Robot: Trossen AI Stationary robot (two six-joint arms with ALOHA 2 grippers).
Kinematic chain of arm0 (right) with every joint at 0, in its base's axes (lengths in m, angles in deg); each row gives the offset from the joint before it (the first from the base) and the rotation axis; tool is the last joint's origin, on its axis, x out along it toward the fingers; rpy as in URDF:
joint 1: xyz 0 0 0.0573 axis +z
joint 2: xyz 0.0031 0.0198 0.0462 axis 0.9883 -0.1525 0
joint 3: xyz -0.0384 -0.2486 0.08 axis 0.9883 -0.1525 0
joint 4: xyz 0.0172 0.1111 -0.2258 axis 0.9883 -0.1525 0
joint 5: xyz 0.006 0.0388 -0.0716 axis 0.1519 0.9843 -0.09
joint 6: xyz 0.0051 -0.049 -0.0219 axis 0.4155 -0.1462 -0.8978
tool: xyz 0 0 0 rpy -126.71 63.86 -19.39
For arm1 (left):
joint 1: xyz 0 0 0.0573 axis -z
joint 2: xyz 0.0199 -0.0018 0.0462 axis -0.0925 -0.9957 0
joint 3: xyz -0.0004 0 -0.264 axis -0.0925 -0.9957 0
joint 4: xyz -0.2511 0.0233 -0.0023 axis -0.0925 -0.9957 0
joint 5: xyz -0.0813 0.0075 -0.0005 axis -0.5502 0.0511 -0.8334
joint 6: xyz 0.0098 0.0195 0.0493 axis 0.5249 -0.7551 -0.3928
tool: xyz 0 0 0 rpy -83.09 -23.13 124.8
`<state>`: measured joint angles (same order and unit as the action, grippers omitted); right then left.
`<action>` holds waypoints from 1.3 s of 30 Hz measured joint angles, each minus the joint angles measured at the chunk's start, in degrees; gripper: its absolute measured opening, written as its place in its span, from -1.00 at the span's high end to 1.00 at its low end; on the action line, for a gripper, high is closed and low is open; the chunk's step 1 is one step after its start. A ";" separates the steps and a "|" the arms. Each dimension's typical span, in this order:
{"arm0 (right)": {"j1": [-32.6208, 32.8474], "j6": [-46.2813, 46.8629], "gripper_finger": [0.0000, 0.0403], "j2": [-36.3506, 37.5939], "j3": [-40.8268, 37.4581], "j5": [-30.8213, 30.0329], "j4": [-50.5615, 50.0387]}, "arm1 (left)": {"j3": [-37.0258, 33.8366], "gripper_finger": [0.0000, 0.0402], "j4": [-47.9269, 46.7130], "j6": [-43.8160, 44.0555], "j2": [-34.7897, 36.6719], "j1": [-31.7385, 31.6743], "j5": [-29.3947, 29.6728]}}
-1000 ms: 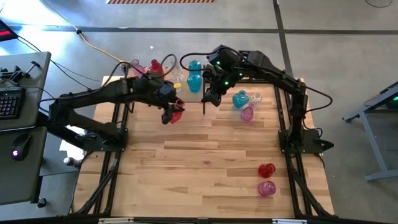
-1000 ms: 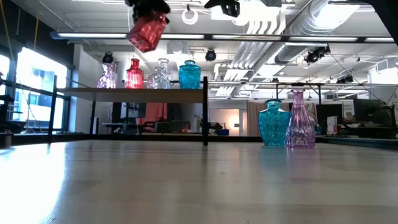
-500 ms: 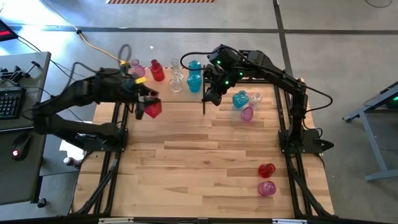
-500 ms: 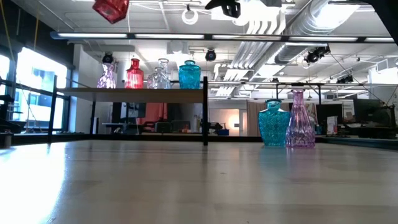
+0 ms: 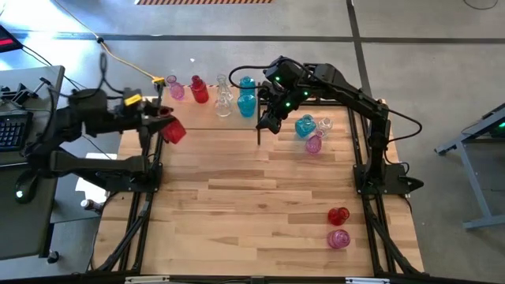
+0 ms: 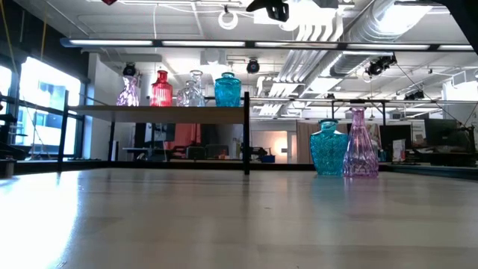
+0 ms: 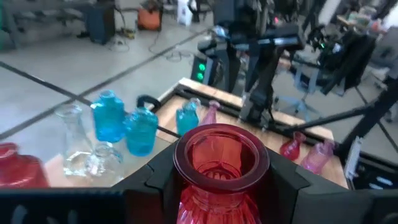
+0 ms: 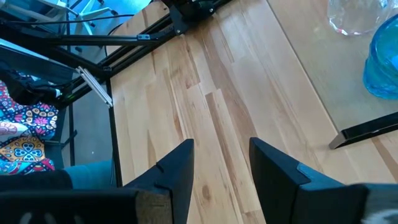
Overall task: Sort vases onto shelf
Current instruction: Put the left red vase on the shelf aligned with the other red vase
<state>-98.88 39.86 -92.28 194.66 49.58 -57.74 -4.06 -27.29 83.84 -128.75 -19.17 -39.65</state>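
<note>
My left gripper (image 5: 162, 126) is shut on a red vase (image 5: 173, 131), high above the table's far-left corner. In the left wrist view the vase's mouth (image 7: 221, 154) faces the camera. The light wood shelf (image 5: 201, 114) stands at the far edge. It carries a pink vase (image 5: 175, 91), a red one (image 5: 197, 89), two clear ones (image 5: 223, 100) and two teal ones (image 5: 246, 93). My right gripper (image 5: 268, 123) hangs open beside the shelf's right end, touching nothing. A teal vase (image 5: 304, 126), a clear one (image 5: 323, 124) and a pink one (image 5: 314, 144) stand on the table to its right. My left gripper pinches the red vase just below its rim (image 7: 186, 186), one finger (image 7: 155, 183) on each side. The mouth points back toward the wrist, so the vase lies along the fingers. It is lifted clear of the table and tilted.
A red vase (image 5: 338, 215) and a pink vase (image 5: 338, 239) stand near the table's near-right corner. The shelf's black leg (image 8: 367, 132) is close to the right gripper. The tabletop's middle (image 5: 252, 189) holds nothing. A desk with a keyboard (image 5: 14, 130) is left of the table.
My left gripper, still shut on the red vase, has drawn back from in front of the shelf toward the table's left edge and risen. In the low view the vase has climbed out of the top of the picture. The right arm has kept still.
</note>
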 joint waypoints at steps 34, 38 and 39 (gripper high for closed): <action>0.00 0.02 0.33 -0.04 -0.04 -4.39 0.02 | -39.73 0.27 31.89 -5.47 12.83 -0.04 14.76; 0.00 0.00 0.33 -0.04 -0.04 -4.72 0.02 | -42.06 0.27 38.75 -10.43 10.98 -0.02 17.08; 0.00 0.00 0.33 -0.04 -0.04 -4.72 0.02 | -42.12 0.27 39.03 -11.26 10.29 -0.04 18.16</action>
<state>-98.88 39.86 -92.32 194.62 44.86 -57.72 -46.18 11.74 72.58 -118.46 -19.22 -21.49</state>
